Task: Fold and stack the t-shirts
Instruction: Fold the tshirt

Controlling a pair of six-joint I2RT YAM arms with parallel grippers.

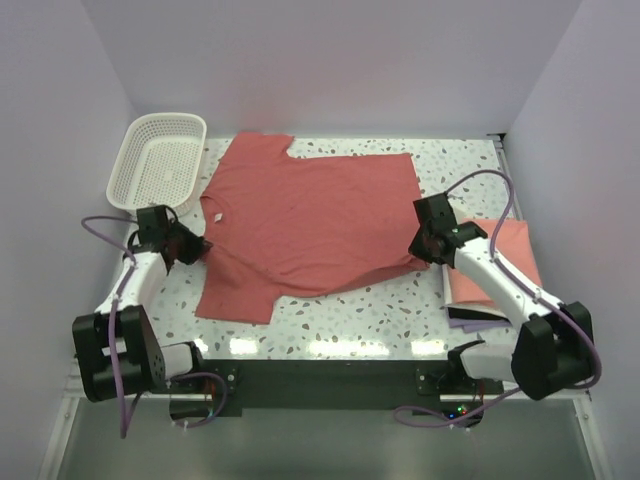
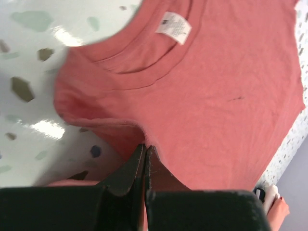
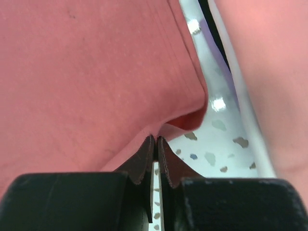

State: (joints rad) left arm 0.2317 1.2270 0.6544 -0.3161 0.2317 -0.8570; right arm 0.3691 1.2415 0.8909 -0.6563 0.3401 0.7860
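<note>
We see dusty red t-shirt (image 1: 310, 220) spread flat mid-desk (image 1: 350, 315), collar toward left. We note left gripper (image 2: 145, 150) pinching shoulder edge beside collar, right gripper (image 3: 155, 142) pinching near hem corner. Folded salmon t-shirt (image 1: 512, 245) at right edge; white basket (image 1: 160, 160) far left corner.

we see a white lattice basket (image 1: 158, 160) at the far left corner of the speckled terrazzo surface (image 1: 350, 312), with pale lilac walls (image 1: 330, 60) around it.
</note>
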